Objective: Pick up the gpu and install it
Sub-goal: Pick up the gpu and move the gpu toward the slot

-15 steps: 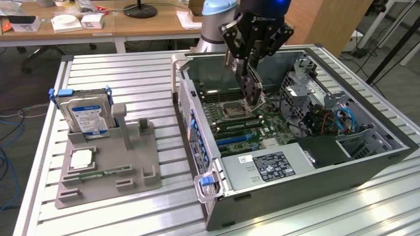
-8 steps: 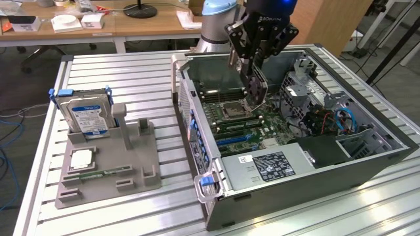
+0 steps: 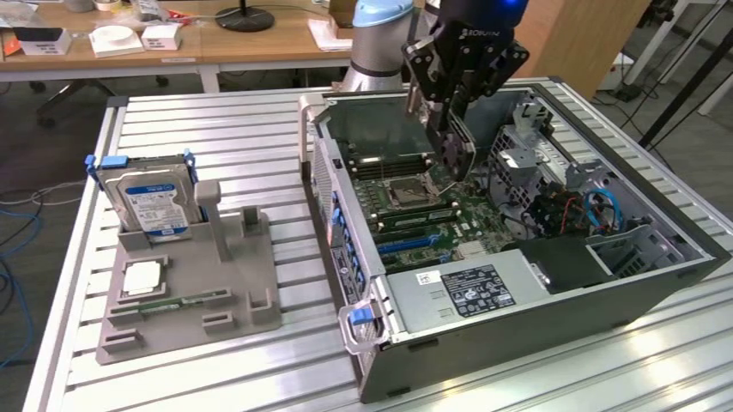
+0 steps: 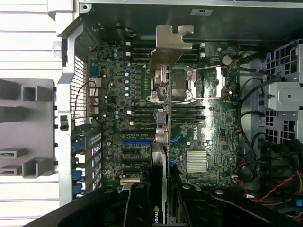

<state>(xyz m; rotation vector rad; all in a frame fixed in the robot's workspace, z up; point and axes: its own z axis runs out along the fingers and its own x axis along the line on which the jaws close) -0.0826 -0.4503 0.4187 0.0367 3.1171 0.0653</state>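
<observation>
The gpu [image 4: 161,132], pinched between the jaws of the gripper [image 4: 163,201], hangs over the motherboard [image 4: 213,137], crosswise to the blue slot [image 4: 137,140]. Seating likely requires its bracket squared to the case's vented wall [image 4: 87,94].

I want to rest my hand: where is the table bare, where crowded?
Bare: the table beyond the hard drive, and the strip between holder and computer case. Crowded: inside the case, where the gripper holds the card.

**Two Cameras, One Case**

The exterior view looks down at a slant across the worktop [image 3: 229,120], taking in the whole computer case [image 3: 572,309]. The wrist view faces seemingly straight down past the end effector [image 4: 160,203], close over the motherboard [image 4: 113,94] both share.
</observation>
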